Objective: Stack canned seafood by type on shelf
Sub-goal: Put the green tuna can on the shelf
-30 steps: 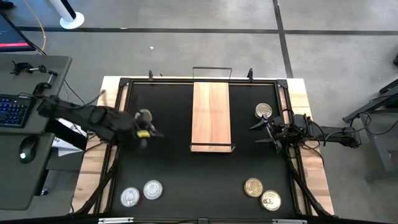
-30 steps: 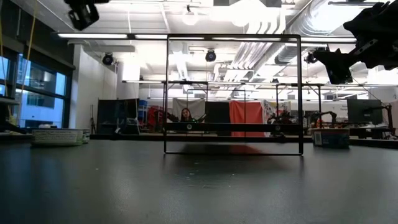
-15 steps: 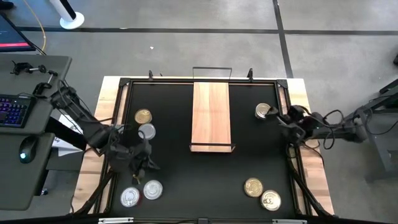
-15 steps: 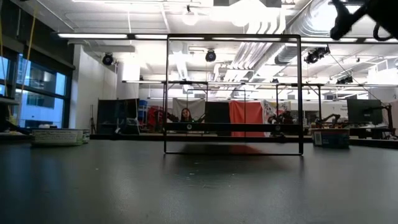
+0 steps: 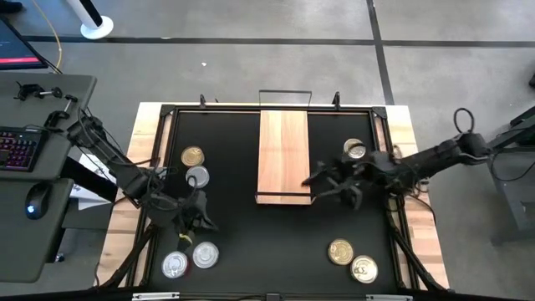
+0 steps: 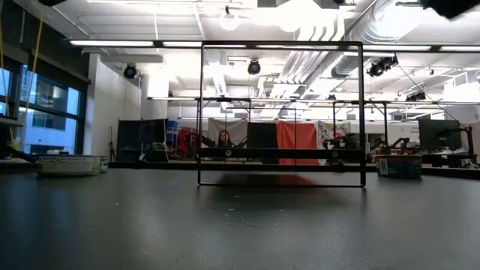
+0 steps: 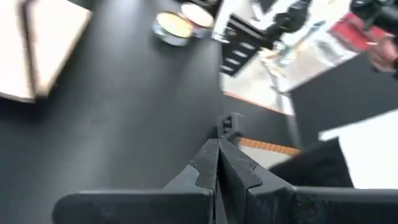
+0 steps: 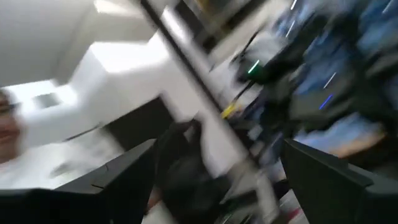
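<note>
Beside open right pincer (image 5: 322, 181), shelf (image 5: 283, 155), tins apart

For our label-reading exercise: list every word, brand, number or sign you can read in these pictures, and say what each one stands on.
No text can be read in any view.
Tins: the lids show only pull tabs; no print can be made out.
Shelf: plain wood, no markings.
Keyboard: keys glow, but the letters are too small to read.
Room behind the table in the low view: any signs are too small to read.
Right wrist view: too blurred to read.

Matt black tabletop (image 5: 242, 226), light-wood shelf (image 5: 283, 155), shiny metal tins (image 5: 193, 156)
</note>
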`<state>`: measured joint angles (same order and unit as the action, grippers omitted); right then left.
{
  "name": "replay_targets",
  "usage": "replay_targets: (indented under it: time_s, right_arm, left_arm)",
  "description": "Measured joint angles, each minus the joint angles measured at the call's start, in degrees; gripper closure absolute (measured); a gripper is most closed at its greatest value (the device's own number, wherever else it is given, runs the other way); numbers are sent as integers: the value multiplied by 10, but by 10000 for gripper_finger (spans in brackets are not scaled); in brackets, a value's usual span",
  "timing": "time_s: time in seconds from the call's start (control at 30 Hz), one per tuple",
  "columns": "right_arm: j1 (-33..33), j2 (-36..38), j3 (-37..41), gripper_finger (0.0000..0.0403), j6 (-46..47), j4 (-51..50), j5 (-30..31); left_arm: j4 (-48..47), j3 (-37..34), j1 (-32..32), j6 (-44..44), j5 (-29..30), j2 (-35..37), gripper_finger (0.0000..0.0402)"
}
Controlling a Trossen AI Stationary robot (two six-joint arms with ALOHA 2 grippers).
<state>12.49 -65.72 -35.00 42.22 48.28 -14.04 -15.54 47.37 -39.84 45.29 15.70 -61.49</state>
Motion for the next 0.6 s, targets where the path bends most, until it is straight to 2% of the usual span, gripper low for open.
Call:
replay_targets:
  time_s: [0.07,0.13,0.2,0.27,0.33,0.47,0.53,0.6]
  right_arm:
    - [4,-23,-39,77,42,-34,-77]
    - [24,-35,-73,77,66,-61,-121]
    - [53,-42,-100,77,80,-107,-133]
    - [82,-45,-119,77,110,-192,-119]
    - [111,-45,-132,77,157,-311,-74]
    - [173,-47,-141,77,303,-538,66]
    - [202,-49,-142,77,375,-582,128]
    - [231,-49,-143,77,445,-590,163]
  left_arm:
    - [47,-30,10,-5,-26,0,401]
    - [70,-52,22,-7,-45,0,402]
    - [85,-67,38,-20,-62,0,401]
    - [89,-76,56,-35,-75,0,402]
    - [91,-78,76,-54,-88,0,401]
    - [97,-78,116,-88,-118,0,402]
    - [96,-78,131,-89,-145,0,401]
    - [94,-78,140,-80,-170,0,401]
